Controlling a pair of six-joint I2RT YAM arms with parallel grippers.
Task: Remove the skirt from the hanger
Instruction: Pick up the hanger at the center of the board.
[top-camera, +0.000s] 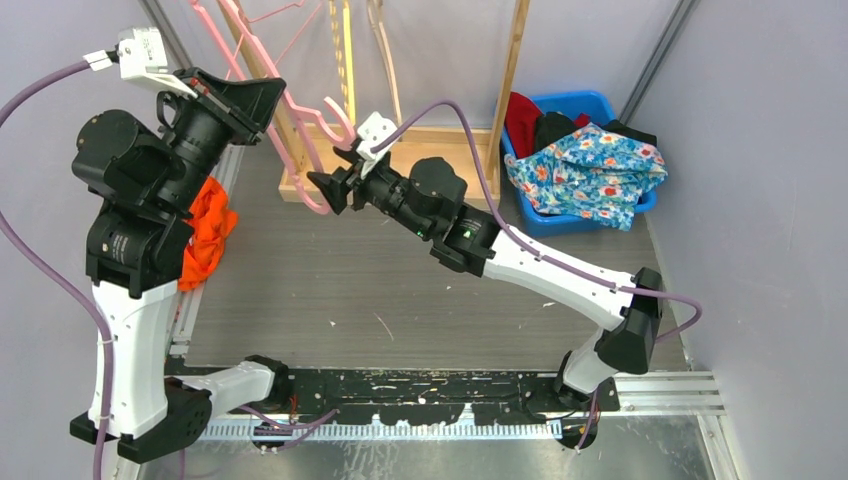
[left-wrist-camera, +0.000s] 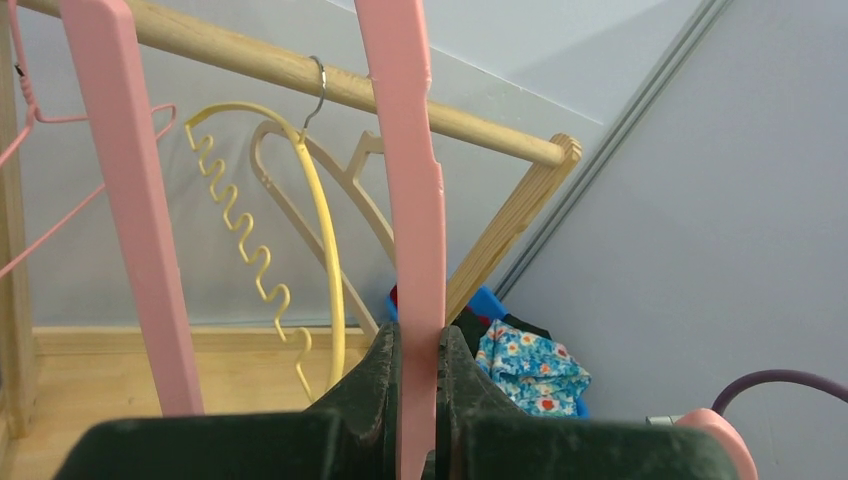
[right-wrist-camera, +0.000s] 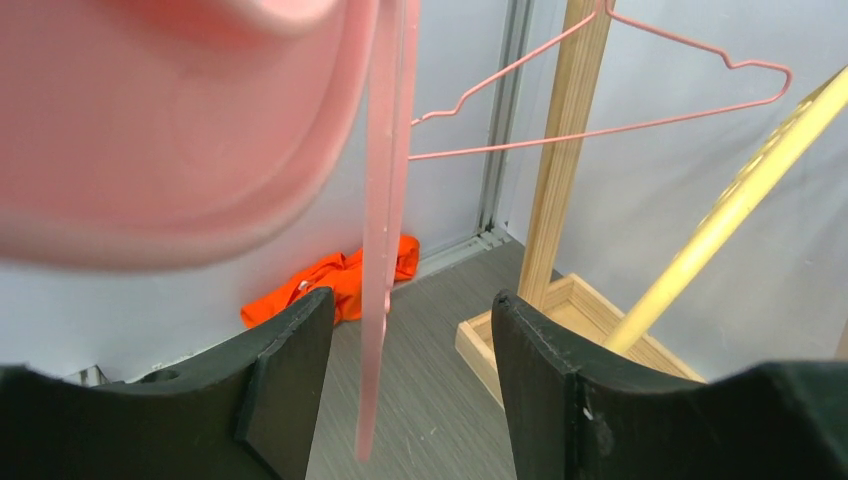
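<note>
Grey walls (top-camera: 760, 150) close in on three sides of the grey table (top-camera: 400, 290) we are looking at, with both arm bases on a black rail at its near edge.

Just beyond the left base, an orange skirt (top-camera: 208, 230) lies crumpled at the table's left edge against the wall, off any hanger and well apart from both grippers.

Higher up, the left gripper (left-wrist-camera: 418, 400) has its jaws pressed together on one flat bar of a pink hanger (left-wrist-camera: 405, 150), the plastic pinched between the two pads.

The right gripper (top-camera: 322, 187) reaches toward that hanger's lower end with its jaws standing moderately apart. A thin pink strip hangs in the gap, nearer one finger (right-wrist-camera: 290, 370), and we cannot tell whether it touches.

At the far side stands a wooden rack (top-camera: 440, 140), and in the right corner a blue bin (top-camera: 600, 215) holds a floral cloth (top-camera: 590, 165) with dark and red garments.

Only the left wrist view shows the rack's round rod (left-wrist-camera: 250, 62) carrying a yellow hanger (left-wrist-camera: 325, 230) and a beige one (left-wrist-camera: 345, 180). Only the right wrist view shows a pink wire hanger (right-wrist-camera: 600, 90) in full. The overhead view alone shows both arms at once.
</note>
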